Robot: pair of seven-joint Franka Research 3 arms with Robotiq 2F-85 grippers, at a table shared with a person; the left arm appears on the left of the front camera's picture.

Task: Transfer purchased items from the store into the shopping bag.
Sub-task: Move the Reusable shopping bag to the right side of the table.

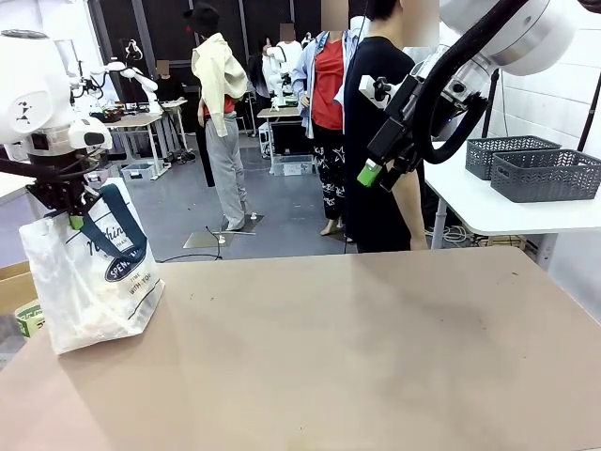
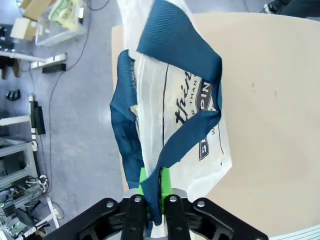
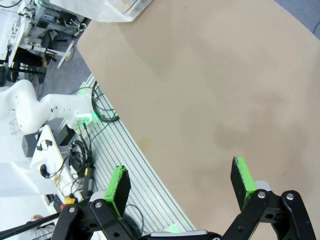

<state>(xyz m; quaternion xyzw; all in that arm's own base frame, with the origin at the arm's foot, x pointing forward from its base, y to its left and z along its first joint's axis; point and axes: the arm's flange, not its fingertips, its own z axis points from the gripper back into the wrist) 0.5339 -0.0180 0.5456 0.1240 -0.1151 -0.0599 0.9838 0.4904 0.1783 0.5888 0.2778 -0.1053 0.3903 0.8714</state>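
Note:
The shopping bag (image 1: pixel 89 291), translucent white with navy print, stands at the table's left edge. My left gripper (image 1: pixel 75 221) hangs over it, shut on one navy strap. In the left wrist view the green pads (image 2: pixel 145 187) pinch that strap (image 2: pixel 180 60) above the bag (image 2: pixel 185 120). Pale shapes show through the bag's bottom; I cannot make out the purchased items. The store, a dark grey openwork basket (image 1: pixel 547 175), sits on a white side table at the far right. My right gripper (image 1: pixel 385 174) is raised high at the right, open and holding nothing (image 3: pixel 182 182).
A second grey basket (image 1: pixel 507 150) stands behind the first. The tan table (image 1: pixel 376 357) is bare from the bag rightwards. A person in black (image 1: pixel 376 141) stands at the far side, close behind my right gripper. Cardboard boxes (image 1: pixel 14 282) sit on the floor at the left.

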